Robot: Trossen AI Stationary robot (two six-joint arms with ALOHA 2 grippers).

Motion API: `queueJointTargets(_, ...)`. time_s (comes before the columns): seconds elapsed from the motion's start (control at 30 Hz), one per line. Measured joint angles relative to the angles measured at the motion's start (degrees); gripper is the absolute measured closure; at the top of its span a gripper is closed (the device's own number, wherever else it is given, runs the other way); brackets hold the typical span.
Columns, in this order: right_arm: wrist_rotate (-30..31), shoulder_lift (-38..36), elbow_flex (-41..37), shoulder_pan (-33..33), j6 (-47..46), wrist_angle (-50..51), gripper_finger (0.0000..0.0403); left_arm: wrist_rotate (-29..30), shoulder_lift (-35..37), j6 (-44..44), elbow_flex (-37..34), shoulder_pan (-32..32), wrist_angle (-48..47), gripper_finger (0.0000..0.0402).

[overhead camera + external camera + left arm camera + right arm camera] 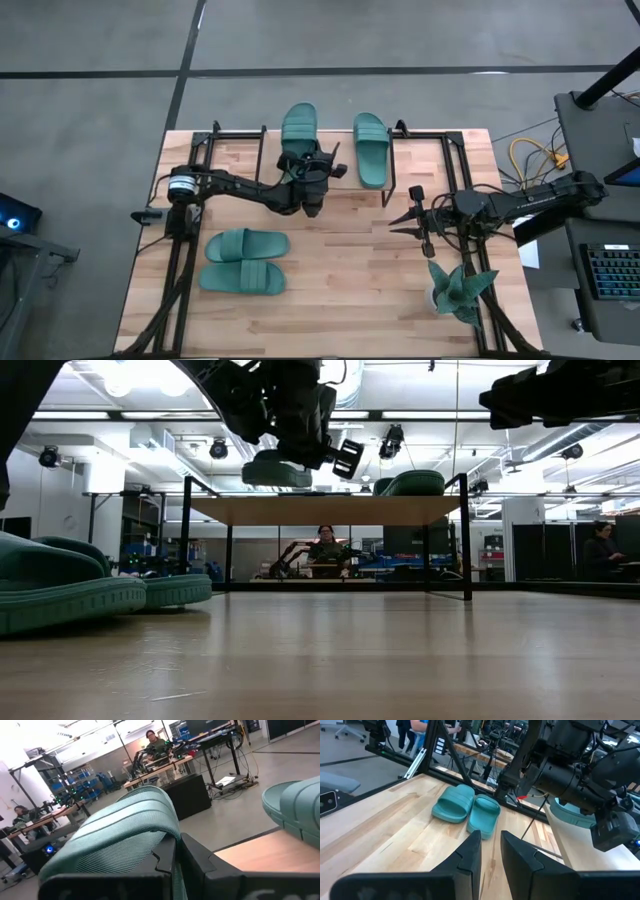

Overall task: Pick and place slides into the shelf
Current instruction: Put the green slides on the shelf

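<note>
Four teal slides show. My left gripper [308,168] is over the shelf [330,510] and shut on one slide [298,128], which hangs just above the light-wood top board in the low view. A second slide [370,148] lies sole down on the shelf top, to the right of the held one. Two more slides [245,245] [243,278] lie side by side on the table's near left. My right gripper [408,213] hovers nearly shut above the table's right half, touching nothing. My left gripper pinches the slide between its two fingers [165,857] at the near side of the ribbed strap [150,827]; the exact contact is hidden behind the fingers. It reaches from the table's left side toward the far edge. The slide [275,470] is lifted clear, roughly level, above the shelf board.
A teal spiky plant [458,290] stands at the table's near right, close to my right arm. The shelf's black legs [466,540] stand at the table's far side. Bare wood lies between the two loose slides and my right gripper. People sit at desks beyond the table.
</note>
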State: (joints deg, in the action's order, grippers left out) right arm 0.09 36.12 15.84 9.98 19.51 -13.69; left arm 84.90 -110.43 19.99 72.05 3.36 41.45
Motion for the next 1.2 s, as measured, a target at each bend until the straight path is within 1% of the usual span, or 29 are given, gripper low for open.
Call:
queueJointTargets(0.37,0.0,0.0,0.0,0.0,0.0,0.0,0.0339,-1.0,0.0,-0.2,-0.3,0.0,0.0,0.0402)
queueJointTargets(0.47,0.0,0.0,0.0,0.0,0.0,0.0,0.0339,-1.5,0.0,-0.2,-0.3,0.0,0.0,0.0395)
queueJointTargets(1.2,0.0,0.0,0.0,0.0,0.0,0.0,0.0339,-2.0,0.0,-0.1,-0.3,-0.4,-0.5,0.0208)
